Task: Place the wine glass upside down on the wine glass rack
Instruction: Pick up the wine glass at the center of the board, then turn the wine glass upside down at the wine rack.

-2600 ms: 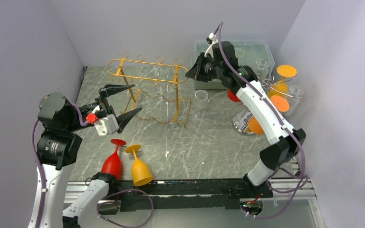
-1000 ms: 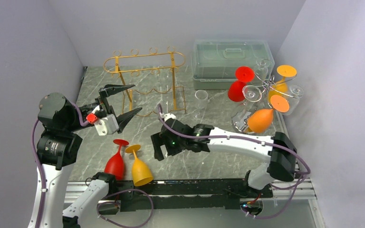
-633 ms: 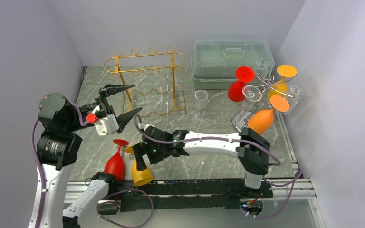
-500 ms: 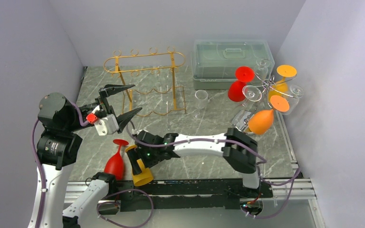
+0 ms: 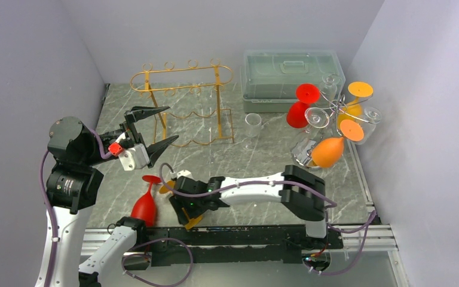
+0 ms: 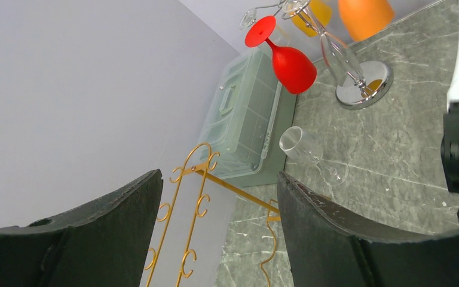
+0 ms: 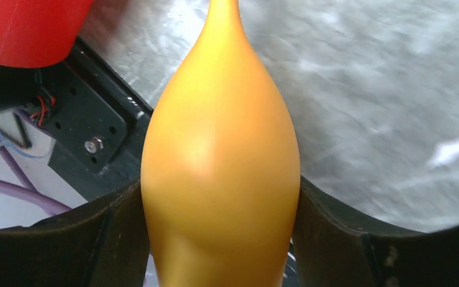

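Yellow wine glass (image 7: pixel 221 167), at the desk's (image 5: pixel 257 164) near edge, is being grasped by the right claw (image 5: pixel 190 214); left claw (image 5: pixel 173 123) released, empty. Lifting, inverting and hanging on the gold rack (image 5: pixel 182 98) remain.

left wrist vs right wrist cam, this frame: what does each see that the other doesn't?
Left wrist only: the gold wire glass rack, the clear lidded plastic box, a clear wine glass on the table, and a red wine glass hanging on the chrome stand. The left fingers stand open and empty.
Right wrist only: the yellow wine glass, with the right fingers at both sides of its bowl, a second red glass bowl and the black base rail.
Both: the grey marble tabletop.
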`<state>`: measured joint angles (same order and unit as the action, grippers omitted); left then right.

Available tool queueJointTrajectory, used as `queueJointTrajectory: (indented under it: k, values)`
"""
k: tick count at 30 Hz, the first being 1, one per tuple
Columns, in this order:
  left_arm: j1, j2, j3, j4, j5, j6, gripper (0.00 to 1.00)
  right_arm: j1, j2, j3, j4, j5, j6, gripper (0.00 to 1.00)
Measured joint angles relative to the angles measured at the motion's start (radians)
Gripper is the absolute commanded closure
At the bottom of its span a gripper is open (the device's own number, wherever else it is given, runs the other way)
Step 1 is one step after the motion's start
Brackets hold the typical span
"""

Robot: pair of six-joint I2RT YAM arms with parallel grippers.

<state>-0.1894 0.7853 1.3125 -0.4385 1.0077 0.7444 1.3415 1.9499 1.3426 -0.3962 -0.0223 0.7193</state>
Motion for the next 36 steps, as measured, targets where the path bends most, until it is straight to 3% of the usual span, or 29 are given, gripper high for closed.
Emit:
queueJointTrajectory:
  k: [6, 12, 23, 36]
  values:
    - [0.0, 0.0, 0.0, 0.0, 0.0, 0.0, 0.25, -0.008, -0.198, -0.141, 0.01, 0.149, -0.095, 0.54]
    - [0.0, 0.0, 0.0, 0.0, 0.0, 0.0, 0.25, -0.04, -0.318, -0.175, 0.122, 0.275, -0.214, 0.71]
    - [0.0, 0.0, 0.0, 0.0, 0.0, 0.0, 0.25, -0.215, -0.498, -0.285, 0.435, 0.328, -0.403, 0.67]
    - [0.0, 0.0, 0.0, 0.0, 0.0, 0.0, 0.25, -0.226, -0.407, -0.249, 0.679, 0.217, -0.662, 0.65]
